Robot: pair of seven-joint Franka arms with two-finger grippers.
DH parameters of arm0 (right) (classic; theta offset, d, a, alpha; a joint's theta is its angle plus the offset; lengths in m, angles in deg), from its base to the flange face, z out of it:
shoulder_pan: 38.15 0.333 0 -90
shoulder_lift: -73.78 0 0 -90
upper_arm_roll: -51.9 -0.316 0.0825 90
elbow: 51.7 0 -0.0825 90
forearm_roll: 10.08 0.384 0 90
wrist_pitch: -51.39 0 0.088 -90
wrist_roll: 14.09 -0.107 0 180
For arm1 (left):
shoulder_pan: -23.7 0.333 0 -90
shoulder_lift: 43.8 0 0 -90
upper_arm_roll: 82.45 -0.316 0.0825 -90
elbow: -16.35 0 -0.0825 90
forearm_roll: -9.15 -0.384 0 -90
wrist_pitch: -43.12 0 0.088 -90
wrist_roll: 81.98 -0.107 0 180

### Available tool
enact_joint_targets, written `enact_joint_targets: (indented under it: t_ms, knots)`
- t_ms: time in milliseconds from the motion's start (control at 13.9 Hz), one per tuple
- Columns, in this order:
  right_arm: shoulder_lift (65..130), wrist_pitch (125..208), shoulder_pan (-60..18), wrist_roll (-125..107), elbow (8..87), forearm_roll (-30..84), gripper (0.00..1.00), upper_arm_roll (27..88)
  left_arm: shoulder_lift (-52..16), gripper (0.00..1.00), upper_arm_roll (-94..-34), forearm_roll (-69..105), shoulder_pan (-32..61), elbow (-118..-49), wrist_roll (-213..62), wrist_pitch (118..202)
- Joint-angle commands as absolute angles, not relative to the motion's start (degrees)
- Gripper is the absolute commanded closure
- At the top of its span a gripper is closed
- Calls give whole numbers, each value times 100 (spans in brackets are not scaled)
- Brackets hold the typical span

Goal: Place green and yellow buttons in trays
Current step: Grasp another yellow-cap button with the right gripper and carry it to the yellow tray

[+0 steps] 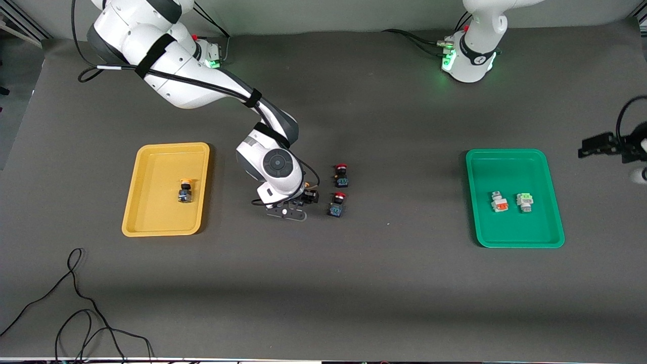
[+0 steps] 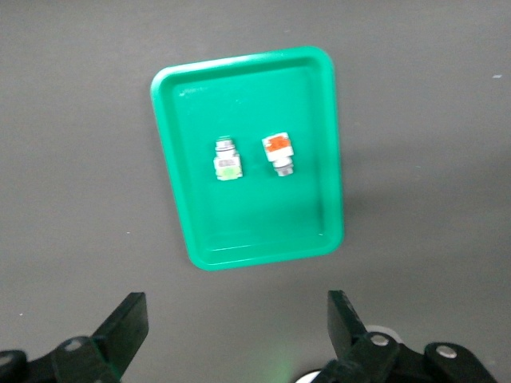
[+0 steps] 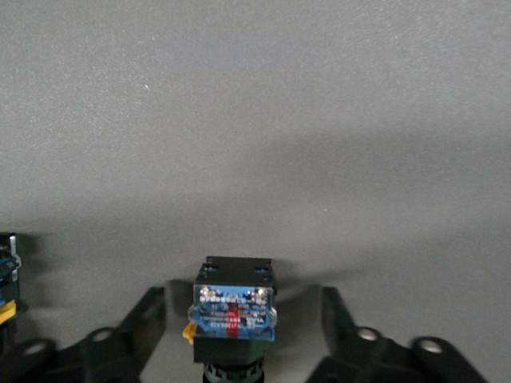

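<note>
My right gripper (image 1: 298, 205) is down at the table between the yellow tray (image 1: 151, 151) and two red-capped switches. It is open, with a black-blue button (image 3: 233, 315) between its fingers (image 3: 148, 319) and a small gap on each side. A bit of yellow shows at the button's side. In the front view the hand mostly hides this button. Another yellow-capped button (image 1: 186, 192) lies in the yellow tray. The green tray (image 1: 505, 151) (image 2: 239, 64) holds a light-green button (image 1: 525, 202) (image 2: 227, 159) and an orange-block button (image 1: 499, 202) (image 2: 279, 152). My left gripper (image 1: 585, 150) (image 2: 235, 319) is moving, open and empty, in the air beside the green tray.
Two red-capped black switches (image 1: 341, 175) (image 1: 336, 204) stand on the table next to the right gripper, toward the left arm's end. One of them shows at the edge of the right wrist view (image 3: 6, 275). Loose black cables (image 1: 76, 303) lie near the front edge by the right arm's end.
</note>
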State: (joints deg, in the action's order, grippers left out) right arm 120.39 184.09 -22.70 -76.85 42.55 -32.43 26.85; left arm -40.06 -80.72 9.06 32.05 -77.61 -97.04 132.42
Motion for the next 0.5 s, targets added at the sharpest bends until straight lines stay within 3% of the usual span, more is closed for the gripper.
enact_joint_targets:
  t_ms: [0,430]
  knots:
    - [12098,18419,-2233,-7991,4102,-3425,100,2685,-4309,0,-8210,1038,2644,-7840,-9114,13093]
    - [11485,18340,-2618,-8010,4145,-3312,100,2659,-4494,0,-8193,1099,2027,-7805,-8312,13084]
